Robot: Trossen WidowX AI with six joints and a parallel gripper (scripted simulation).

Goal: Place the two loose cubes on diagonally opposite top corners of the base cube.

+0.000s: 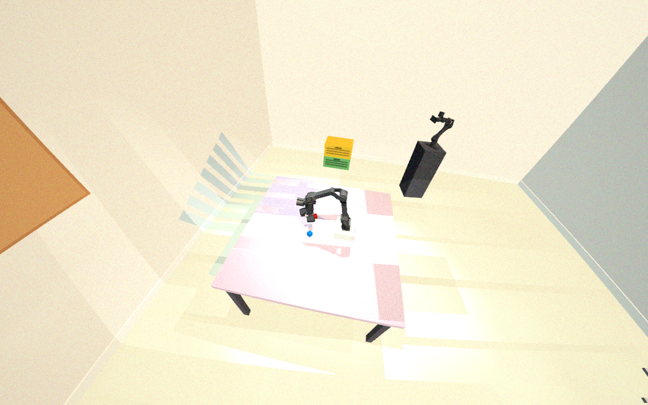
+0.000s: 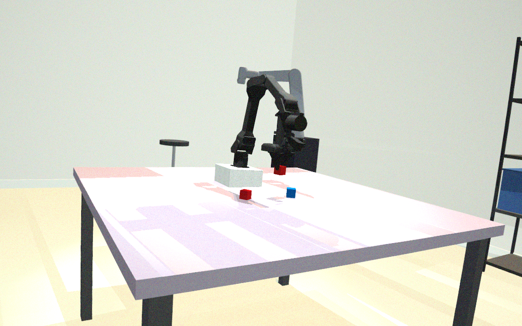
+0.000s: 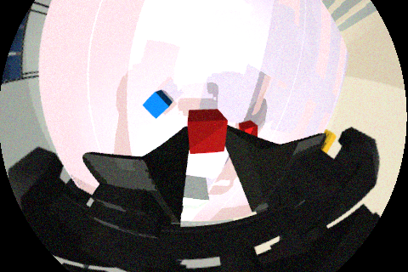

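My gripper (image 1: 310,218) (image 2: 277,166) (image 3: 205,129) is shut on a red cube (image 2: 281,170) (image 3: 207,118), held between the fingertips above the table. In the wrist view the held cube looks about level. The blue base cube (image 1: 309,233) (image 2: 291,192) (image 3: 155,105) sits on the table, off to one side of the held cube, with nothing on its top. The other red cube (image 2: 245,194) (image 3: 248,129) rests on the table; one finger hides part of it in the wrist view. The top view shows one red cube beside the gripper; I cannot tell which.
The arm stands on a white block (image 1: 343,235) (image 2: 237,177) on the table (image 1: 286,282) (image 2: 315,263). Off the table are a second arm on a black pedestal (image 1: 422,169), yellow and green crates (image 1: 338,153), a stool (image 2: 174,142) and a shelf (image 2: 508,117).
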